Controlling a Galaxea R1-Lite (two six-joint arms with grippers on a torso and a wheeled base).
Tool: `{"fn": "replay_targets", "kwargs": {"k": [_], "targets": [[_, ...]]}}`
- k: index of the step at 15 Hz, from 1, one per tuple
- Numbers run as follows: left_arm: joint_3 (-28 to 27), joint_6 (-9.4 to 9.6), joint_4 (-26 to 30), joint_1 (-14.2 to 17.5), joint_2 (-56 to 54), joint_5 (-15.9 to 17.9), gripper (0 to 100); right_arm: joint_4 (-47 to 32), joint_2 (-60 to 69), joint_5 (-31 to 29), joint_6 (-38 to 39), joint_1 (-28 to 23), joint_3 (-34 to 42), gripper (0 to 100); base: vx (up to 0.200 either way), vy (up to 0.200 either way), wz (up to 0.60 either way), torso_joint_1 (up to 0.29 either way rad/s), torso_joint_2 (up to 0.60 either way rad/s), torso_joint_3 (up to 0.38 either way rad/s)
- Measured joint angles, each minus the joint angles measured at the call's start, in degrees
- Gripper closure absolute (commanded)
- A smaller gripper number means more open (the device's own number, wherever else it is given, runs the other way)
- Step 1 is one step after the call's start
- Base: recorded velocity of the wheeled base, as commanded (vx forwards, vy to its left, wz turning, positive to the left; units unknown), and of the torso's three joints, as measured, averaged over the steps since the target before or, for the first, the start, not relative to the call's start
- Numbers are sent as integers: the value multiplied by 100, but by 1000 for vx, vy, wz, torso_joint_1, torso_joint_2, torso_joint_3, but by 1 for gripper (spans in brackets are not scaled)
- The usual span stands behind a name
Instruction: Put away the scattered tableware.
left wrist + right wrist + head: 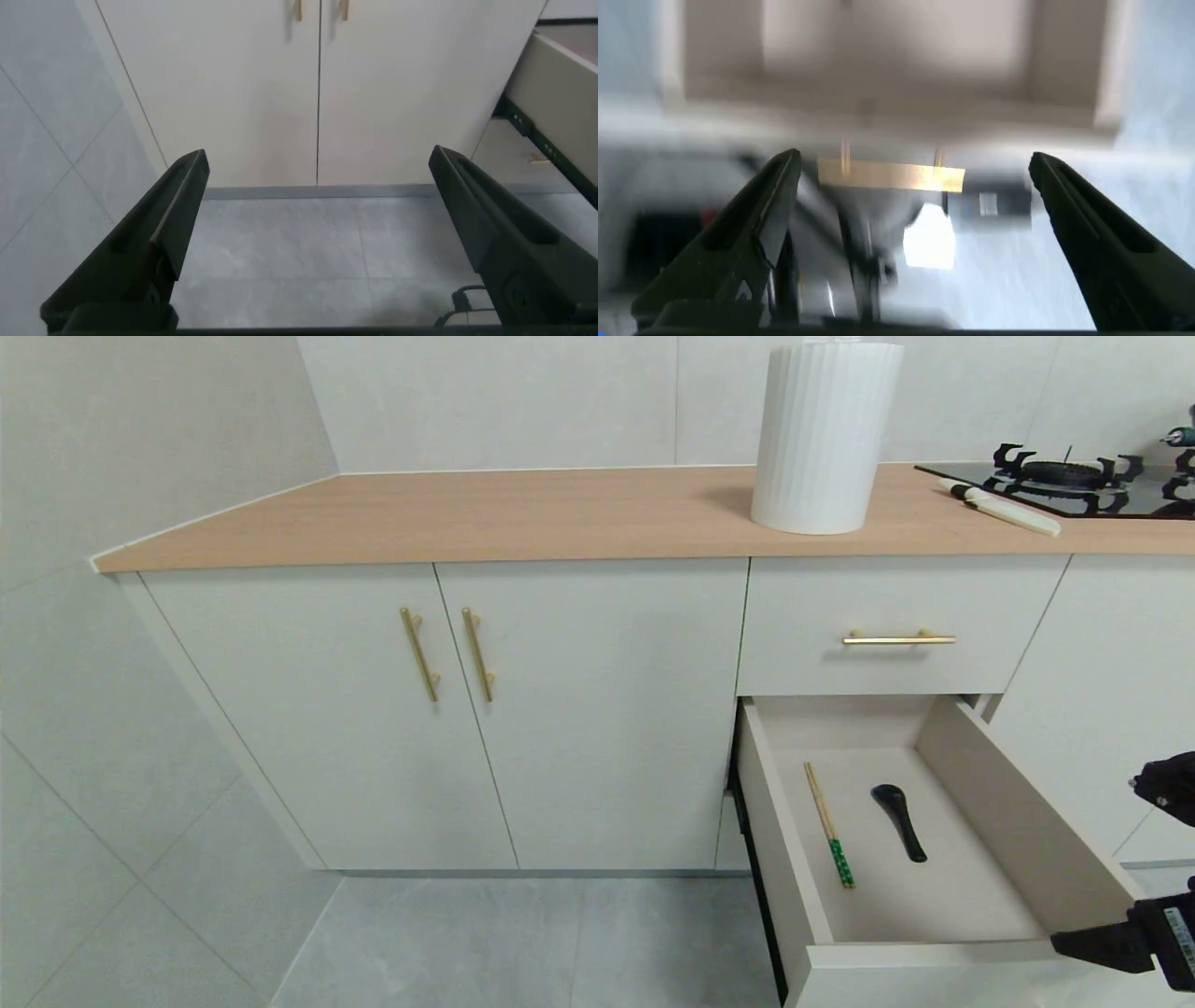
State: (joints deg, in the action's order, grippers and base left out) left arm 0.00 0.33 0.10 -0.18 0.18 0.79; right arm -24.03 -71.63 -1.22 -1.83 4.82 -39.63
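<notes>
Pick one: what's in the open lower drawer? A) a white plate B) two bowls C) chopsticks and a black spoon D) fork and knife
C: the chopsticks and the black spoon lie side by side, apart, on the floor of the pulled-out drawer.

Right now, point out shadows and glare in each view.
Head view: the vase throws a shadow leftward on the counter; the upper handle shades the drawer front beneath it. Left wrist view: even light on the floor, no glare. Right wrist view: a bright patch beside the gold handle.
</notes>
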Motion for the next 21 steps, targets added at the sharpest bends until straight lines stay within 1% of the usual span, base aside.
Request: {"fn": "replay_targets", "kwargs": {"k": [3, 6, 10, 14, 18, 21], "targets": [[0, 0, 0, 0, 0, 0, 0, -207, -540, 2, -46, 171, -2, 0, 0, 0, 0, 0, 0, 0], [0, 0, 0, 0, 0, -1, 0, -277, -1106, -12, -22, 221, 2, 0, 0, 0, 0, 0, 0, 0], [0, 0, 0, 0, 0, -1, 0, -473, -1621, -45, 338, 227, -188, 0, 0, 0, 0, 0, 0, 0], [0, 0, 0, 0, 0, 0, 0, -161, -1966, -59, 689, 215, -300, 0, 0, 0, 0, 0, 0, 0], [0, 0, 0, 0, 0, -1, 0, -82, -2092, -204, 894, 210, -352, 0, 0, 0, 0, 0, 0, 0], [0, 0, 0, 0, 0, 0, 0, 411, -2214, -294, 1104, 210, -352, 0, 0, 0, 0, 0, 0, 0]]}}
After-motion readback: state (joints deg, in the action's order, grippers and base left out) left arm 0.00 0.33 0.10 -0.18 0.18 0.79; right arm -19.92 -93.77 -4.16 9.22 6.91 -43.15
